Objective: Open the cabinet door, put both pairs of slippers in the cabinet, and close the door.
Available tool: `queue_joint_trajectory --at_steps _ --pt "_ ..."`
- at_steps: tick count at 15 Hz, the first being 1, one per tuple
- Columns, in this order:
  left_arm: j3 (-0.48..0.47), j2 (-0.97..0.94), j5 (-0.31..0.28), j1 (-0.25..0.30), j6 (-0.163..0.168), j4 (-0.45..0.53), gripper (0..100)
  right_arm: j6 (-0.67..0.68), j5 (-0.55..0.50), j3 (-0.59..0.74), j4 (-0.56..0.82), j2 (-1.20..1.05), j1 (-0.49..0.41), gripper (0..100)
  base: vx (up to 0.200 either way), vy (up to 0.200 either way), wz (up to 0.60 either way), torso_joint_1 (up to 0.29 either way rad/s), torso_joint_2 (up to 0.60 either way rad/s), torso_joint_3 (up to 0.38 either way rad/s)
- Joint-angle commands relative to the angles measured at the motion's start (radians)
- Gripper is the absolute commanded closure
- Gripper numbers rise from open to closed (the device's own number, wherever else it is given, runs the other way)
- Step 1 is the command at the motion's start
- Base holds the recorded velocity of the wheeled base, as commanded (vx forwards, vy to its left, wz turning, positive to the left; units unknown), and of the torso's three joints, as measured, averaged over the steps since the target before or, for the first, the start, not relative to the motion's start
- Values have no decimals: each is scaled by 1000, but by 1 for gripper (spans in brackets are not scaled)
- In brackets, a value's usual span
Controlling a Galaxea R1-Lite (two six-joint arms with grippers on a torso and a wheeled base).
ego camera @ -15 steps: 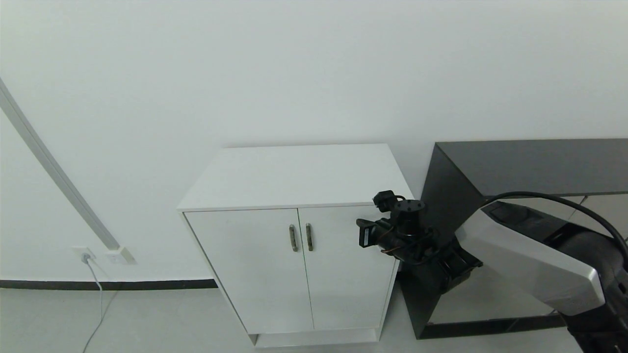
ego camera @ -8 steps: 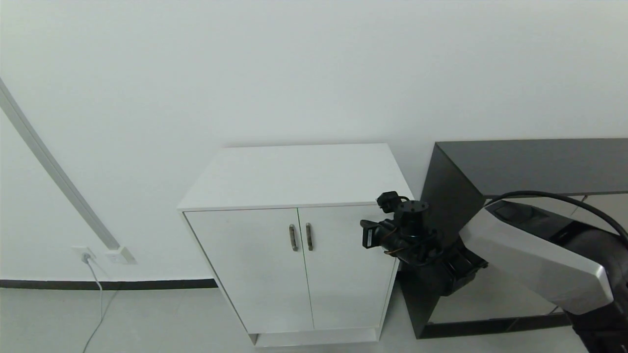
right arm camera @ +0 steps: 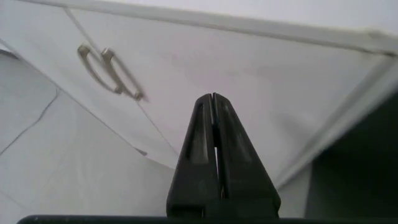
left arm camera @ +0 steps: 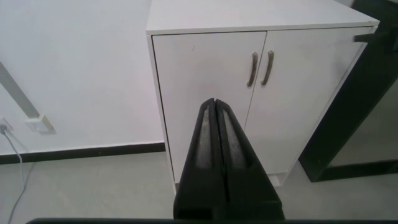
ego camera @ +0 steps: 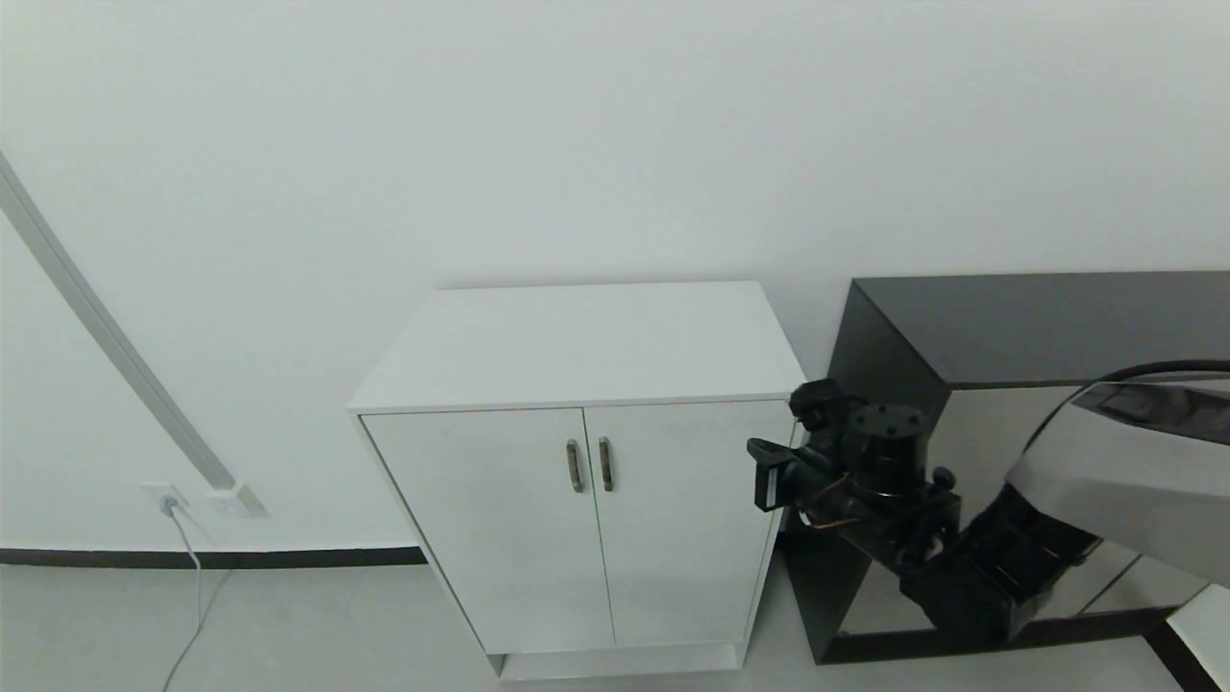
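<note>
At cabinet's 3 o'clock edge: snag risk on door opening

Cabinet (ego camera: 577, 346) stands vs. wall, both doors shut, handles (ego camera: 605, 464) paired at centre seam. R tool (right arm camera: 213, 96) pinched closed, nothing held, by cabinet's right edge, approx. 3 o'clock of handles. Black unit (ego camera: 1038, 322) just beside cabinet at its 3 o'clock. L tool (left arm camera: 215, 101) also pinched closed, empty, facing doors from well back.

Risks (est.):
- Closed fingers can't take a handle w/o opening first.
- Handles sit close, so tool may catch wrong one or both.
- Door swing may hit R arm or black unit.
</note>
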Motion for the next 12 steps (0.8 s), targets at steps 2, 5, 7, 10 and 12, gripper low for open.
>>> queue_joint_trajectory --at_steps 2,5,7,10,12 --pt "0 1 0 0 0 0 100 -32 -50 305 -118 -214 -135 100 0 0 0 0 0 0" --pt "0 1 0 0 0 0 100 -57 -121 459 -169 -291 -274 100 0 0 0 0 0 0" --pt "0 1 0 0 0 0 100 -73 -124 566 -169 -378 -348 100 0 0 0 0 0 0" --pt "0 1 0 0 0 0 100 -110 -123 704 -167 -515 -406 100 0 0 0 0 0 0" --pt "0 1 0 0 0 0 100 -119 -121 775 -164 -598 -411 100 0 0 0 0 0 0"
